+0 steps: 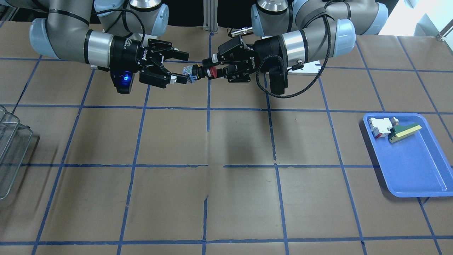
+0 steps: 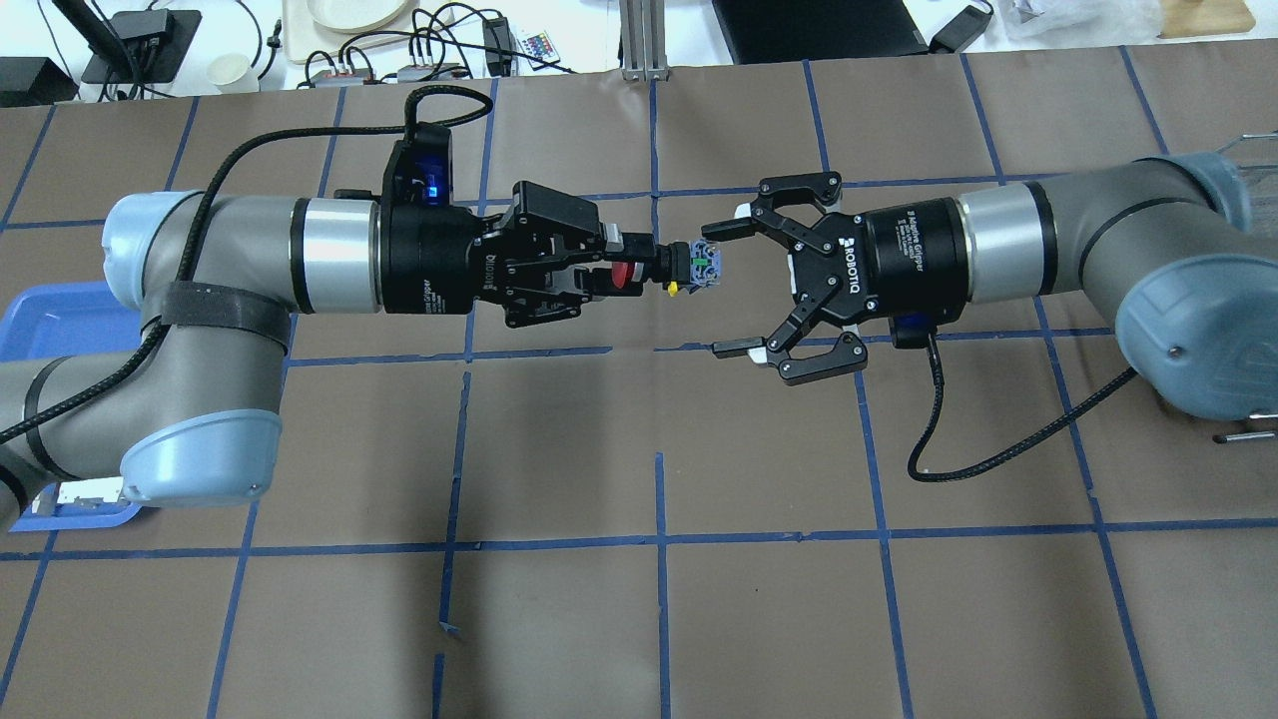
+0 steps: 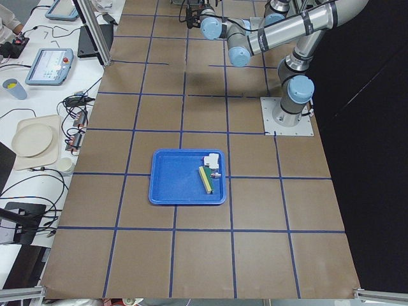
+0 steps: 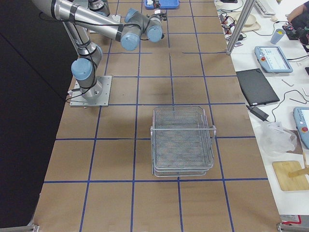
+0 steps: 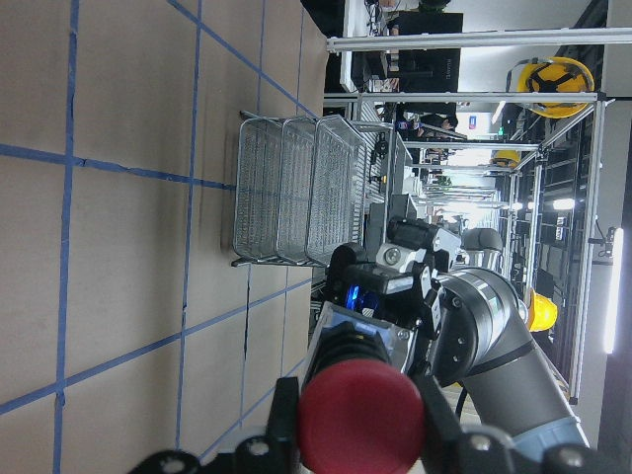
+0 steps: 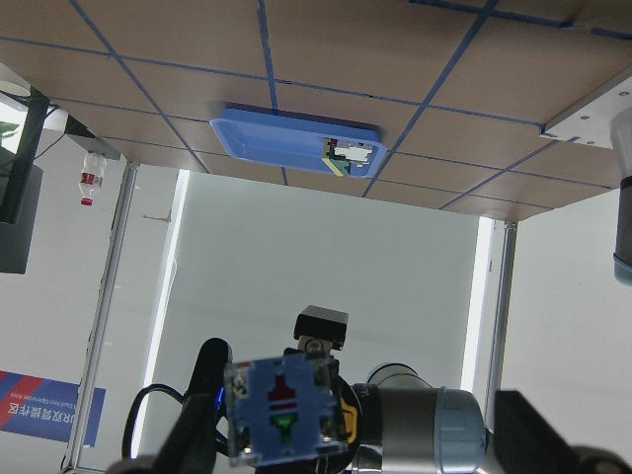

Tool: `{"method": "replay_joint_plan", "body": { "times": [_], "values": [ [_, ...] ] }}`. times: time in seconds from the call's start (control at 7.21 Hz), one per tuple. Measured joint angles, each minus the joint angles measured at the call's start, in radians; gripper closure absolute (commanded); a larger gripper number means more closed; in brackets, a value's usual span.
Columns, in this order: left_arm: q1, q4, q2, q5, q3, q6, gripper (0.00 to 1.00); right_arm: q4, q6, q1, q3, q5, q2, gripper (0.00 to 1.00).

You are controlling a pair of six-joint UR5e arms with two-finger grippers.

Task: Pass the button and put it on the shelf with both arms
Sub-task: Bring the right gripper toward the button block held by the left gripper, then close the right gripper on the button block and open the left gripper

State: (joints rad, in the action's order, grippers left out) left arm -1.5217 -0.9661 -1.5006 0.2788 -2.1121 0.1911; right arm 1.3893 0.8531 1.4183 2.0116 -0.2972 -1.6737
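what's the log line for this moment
phase: handover | left gripper: shut on button, mid-air | right gripper: open, fingers at button's far end | shelf: no button yet

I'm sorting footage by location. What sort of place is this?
Probably a robotics lab or test workshop: the left arm and right arm are mounted on a table gridded with blue tape, a teach pendant lies beside it, and a yellow hard hat sits beyond.

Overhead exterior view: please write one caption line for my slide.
Left gripper holds the button out toward the open right gripper.
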Motion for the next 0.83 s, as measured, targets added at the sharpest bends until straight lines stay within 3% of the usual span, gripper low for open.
{"method": "replay_joint_plan", "body": {
  "times": [0.55, 0.83],
  "values": [
    [-0.001, 0.005, 0.002, 0.000, -0.002, 0.000, 0.99, -0.002, 0.001, 0.010, 0.002, -0.008, -0.001, 0.05],
    [-0.002, 0.006, 0.002, 0.000, -0.004, 0.000, 0.99, -0.003, 0.001, 0.010, -0.002, -0.006, -0.003, 0.01]
  ]
}}
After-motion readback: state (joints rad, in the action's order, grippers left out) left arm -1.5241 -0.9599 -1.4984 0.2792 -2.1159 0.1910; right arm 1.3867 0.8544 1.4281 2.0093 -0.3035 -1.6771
